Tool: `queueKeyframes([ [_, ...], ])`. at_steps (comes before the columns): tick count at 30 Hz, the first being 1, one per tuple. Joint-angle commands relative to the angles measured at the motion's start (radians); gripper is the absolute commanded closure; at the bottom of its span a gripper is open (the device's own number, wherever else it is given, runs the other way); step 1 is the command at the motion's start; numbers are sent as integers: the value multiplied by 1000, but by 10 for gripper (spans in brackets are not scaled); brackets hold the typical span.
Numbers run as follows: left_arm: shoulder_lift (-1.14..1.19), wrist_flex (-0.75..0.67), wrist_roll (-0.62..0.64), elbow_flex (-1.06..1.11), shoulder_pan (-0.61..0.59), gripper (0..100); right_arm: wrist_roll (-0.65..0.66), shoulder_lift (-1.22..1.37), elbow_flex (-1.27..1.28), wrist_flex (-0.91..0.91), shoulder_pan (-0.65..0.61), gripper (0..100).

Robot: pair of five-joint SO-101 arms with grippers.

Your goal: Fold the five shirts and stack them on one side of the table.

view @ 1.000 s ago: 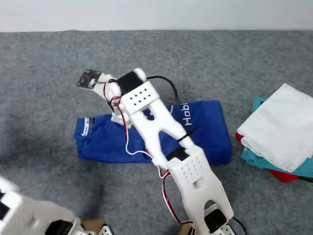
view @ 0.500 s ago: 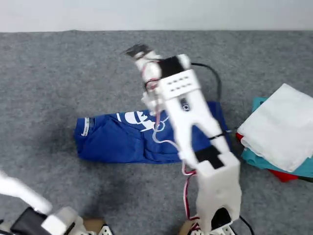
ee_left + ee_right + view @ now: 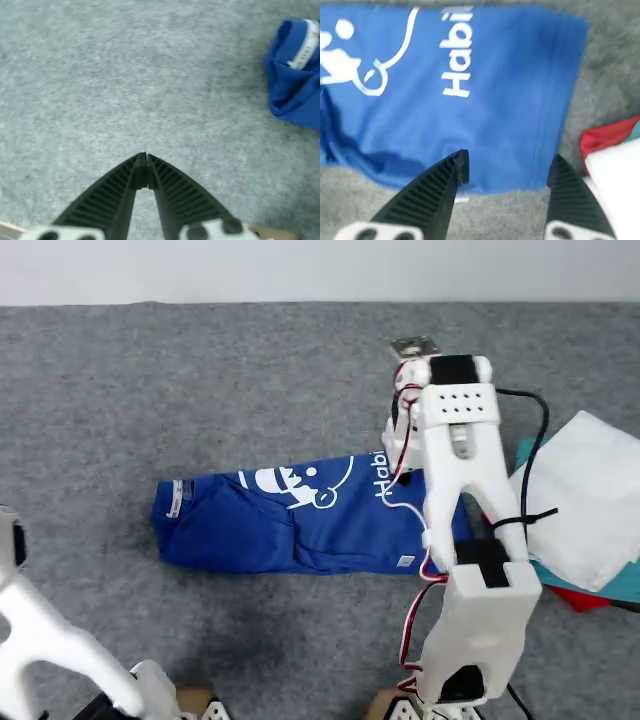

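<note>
A blue shirt (image 3: 290, 525) with white print lies folded into a long band across the middle of the grey table. My right arm (image 3: 460, 470) stretches over the band's end closest to the stack. In the right wrist view my right gripper (image 3: 510, 165) is open just above that end of the blue shirt (image 3: 495, 90), its fingers straddling the near hem with nothing held. My left gripper (image 3: 146, 162) is shut and empty above bare carpet, and the far end of the blue shirt (image 3: 292, 90) lies off to one side of it.
At the table's right edge a folded white shirt (image 3: 585, 495) tops a stack over a teal shirt (image 3: 625, 585) and a red shirt (image 3: 580, 598). The red shirt (image 3: 605, 140) sits close beside my right gripper. My left arm (image 3: 40, 640) is at the front left corner.
My right arm has swung from the blue shirt's left part across to its right end, uncovering the white print. The left arm has shifted at the front left corner.
</note>
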Motion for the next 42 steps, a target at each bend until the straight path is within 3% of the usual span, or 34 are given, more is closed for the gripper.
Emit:
queueKeyframes([
  [1, -31, 21, -5, -1, 51, 994, -11, 50, -8, -73, 62, 729],
  [13, -29, 21, -5, 1, 84, 994, -46, 295, -9, -219, 102, 760],
  [19, -29, 21, -5, 1, 84, 994, -51, 341, -28, -205, 97, 772],
  [21, -29, 21, -5, 1, 84, 994, -48, 341, -43, -176, 94, 823],
  [24, -29, 21, -5, 1, 84, 994, -48, 341, -83, -125, 97, 981],
  [27, -29, 21, -5, 1, 84, 994, -43, 341, -143, -50, 102, 977],
  [35, -38, 23, -3, 1, 84, 994, 97, 335, -374, 94, 143, 990],
  [42, -38, 23, -3, -1, 83, 994, 212, 222, -367, 97, 177, 990],
])
